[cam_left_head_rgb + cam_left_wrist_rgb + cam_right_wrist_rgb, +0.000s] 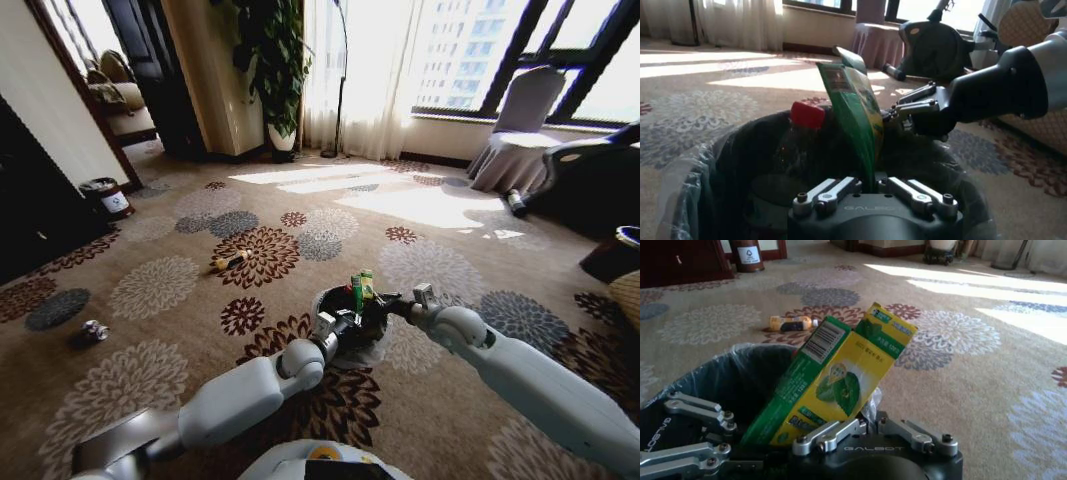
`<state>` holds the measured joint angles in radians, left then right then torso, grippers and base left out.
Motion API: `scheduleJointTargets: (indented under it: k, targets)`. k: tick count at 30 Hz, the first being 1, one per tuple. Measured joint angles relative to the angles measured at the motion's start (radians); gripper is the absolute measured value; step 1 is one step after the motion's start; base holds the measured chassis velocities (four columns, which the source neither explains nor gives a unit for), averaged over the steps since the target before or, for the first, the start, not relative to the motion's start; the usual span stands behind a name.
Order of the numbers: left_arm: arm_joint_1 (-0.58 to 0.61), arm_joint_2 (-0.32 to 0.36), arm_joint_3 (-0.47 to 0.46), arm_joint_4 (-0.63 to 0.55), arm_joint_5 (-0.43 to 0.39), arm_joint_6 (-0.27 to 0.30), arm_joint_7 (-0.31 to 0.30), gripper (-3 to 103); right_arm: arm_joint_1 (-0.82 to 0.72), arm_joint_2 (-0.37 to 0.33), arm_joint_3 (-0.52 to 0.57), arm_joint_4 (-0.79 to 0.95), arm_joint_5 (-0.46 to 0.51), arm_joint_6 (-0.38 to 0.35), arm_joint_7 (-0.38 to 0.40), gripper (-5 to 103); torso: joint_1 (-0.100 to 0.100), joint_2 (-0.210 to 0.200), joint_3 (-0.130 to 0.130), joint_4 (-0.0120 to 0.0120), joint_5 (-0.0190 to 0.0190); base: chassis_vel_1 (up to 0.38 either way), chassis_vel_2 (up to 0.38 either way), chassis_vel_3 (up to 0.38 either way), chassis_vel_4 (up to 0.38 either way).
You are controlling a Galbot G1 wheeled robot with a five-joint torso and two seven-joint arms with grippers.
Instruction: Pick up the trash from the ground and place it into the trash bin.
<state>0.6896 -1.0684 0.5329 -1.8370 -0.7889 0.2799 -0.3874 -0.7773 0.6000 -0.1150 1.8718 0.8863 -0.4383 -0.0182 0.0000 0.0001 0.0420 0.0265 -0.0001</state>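
The trash bin (322, 297), dark with a grey liner (690, 170), stands on the carpet between my two arms. A flat green and yellow packet (857, 100) stands tilted out of the trash bin (720, 357), next to a red-capped bottle (807, 115). My left gripper (868, 182) is at the near rim, shut on the packet's lower edge. My right gripper (871, 424) reaches in from the opposite rim. Its fingers are close together at the lower corner of the packet (833, 380). More trash lies on the floor: a yellow and black piece (232, 262) and a small can (93, 331).
A dark-red bin with a white label (108, 197) stands by the dark cabinet at the left. A covered chair (520, 130) and an exercise bike are at the far right by the windows. A potted plant (275, 60) stands at the back. Open carpet lies ahead.
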Motion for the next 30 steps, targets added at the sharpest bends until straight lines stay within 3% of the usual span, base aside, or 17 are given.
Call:
scheduleJointTargets:
  k: [1, 4, 7, 9, 10, 12, 14, 17, 18, 22, 24, 26, 27, 30]
  targets:
    - [0.0, 0.0, 0.0, 0.0, 0.0, 0.0, 0.0, 8, 0.0, 0.0, 0.0, 0.0, 0.0, 0.0, 0.0, 3, 0.0, 0.0, 0.0, 0.0, 0.0, 0.0, 0.0, 0.0, 0.0]
    - [-0.009, 0.006, 0.0, -0.02, 0.034, -0.012, 0.019, 24, -0.013, 0.0, 0.009, 0.006, -0.002, 0.0, 0.0, 3, 0.0, 0.0, 0.0, -0.0001, 0.0001, 0.0, 0.0, 0.0, 0.0]
    - [-0.012, 0.006, 0.003, -0.03, 0.039, -0.012, 0.026, 30, -0.013, 0.0, 0.012, 0.007, -0.003, 0.0, 0.0, 3, 0.0, 0.0, 0.0, 0.0, 0.0001, 0.0, 0.0, 0.0, 0.0]
    - [-0.013, 0.005, 0.011, -0.044, 0.042, -0.009, 0.028, 41, -0.013, 0.001, 0.013, 0.009, -0.003, 0.002, 0.0, 3, 0.0, 0.0, 0.0, 0.0, 0.0001, 0.0, 0.0, 0.0, 0.0]
    - [-0.011, 0.009, 0.016, -0.057, 0.043, -0.008, 0.028, 51, -0.015, 0.0, 0.014, 0.011, -0.003, 0.002, 0.0, 3, 0.0, 0.0, 0.0, 0.0, 0.0, 0.0, 0.0, 0.0, 0.0]
    - [-0.011, 0.009, 0.016, -0.057, 0.043, -0.008, 0.028, 51, -0.015, 0.0, 0.014, 0.011, -0.003, 0.002, 0.0, 3, 0.0, 0.0, 0.0, 0.0, 0.0, 0.0, 0.0, 0.0, 0.0]
    - [-0.001, 0.04, 0.005, -0.102, 0.047, -0.011, 0.032, 68, -0.018, -0.009, 0.03, 0.008, -0.006, 0.006, 0.0, 3, 0.0, 0.0, 0.0, -0.0001, -0.0001, 0.0, 0.0, 0.0, 0.0]
    - [0.016, 0.062, -0.055, -0.112, 0.078, -0.035, 0.084, 84, -0.017, -0.008, 0.041, 0.0, -0.006, 0.008, 0.0, 3, 0.0, 0.0, 0.0, 0.0, 0.0, 0.0, 0.0, 0.0, 0.0]
    - [0.016, 0.062, -0.055, -0.112, 0.078, -0.035, 0.084, 84, -0.017, -0.008, 0.041, 0.0, -0.006, 0.008, 0.0, 3, 0.0, 0.0, 0.0, 0.0, 0.0, 0.0, 0.0, 0.0, 0.0]
    - [0.038, 0.075, -0.128, -0.124, 0.075, -0.055, 0.101, 94, -0.016, -0.005, 0.05, -0.006, -0.01, 0.009, 0.0, 3, 0.0, 0.0, 0.0, 0.0, -0.0001, 0.0, 0.0, 0.0, 0.0]
    - [0.057, 0.076, -0.208, -0.139, 0.049, -0.058, 0.09, 99, -0.017, -0.003, 0.058, -0.006, -0.012, 0.01, 0.0, 3, 0.0, 0.0, 0.0, -0.0001, -0.0001, 0.0, 0.0, 0.0, 0.0]
    - [0.09, 0.074, -0.359, -0.138, -0.002, -0.039, 0.046, 100, -0.021, -0.002, 0.064, 0.005, -0.024, 0.003, 0.0, 3, 0.0, 0.0, 0.0, -0.0002, 0.0, 0.0, 0.0, 0.0, 0.0]
    - [0.09, 0.074, -0.359, -0.138, -0.002, -0.039, 0.046, 100, -0.021, -0.002, 0.064, 0.005, -0.024, 0.003, 0.0, 3, 0.0, 0.0, 0.0, -0.0002, 0.0, 0.0, 0.0, 0.0, 0.0]
    - [0.146, 0.087, -0.527, -0.096, -0.038, -0.009, 0.059, 100, -0.023, 0.002, 0.061, 0.021, -0.046, -0.024, 0.0, 3, 0.0, 0.0, 0.0, 0.0, -0.0008, 0.0, 0.0, 0.0, 0.0]
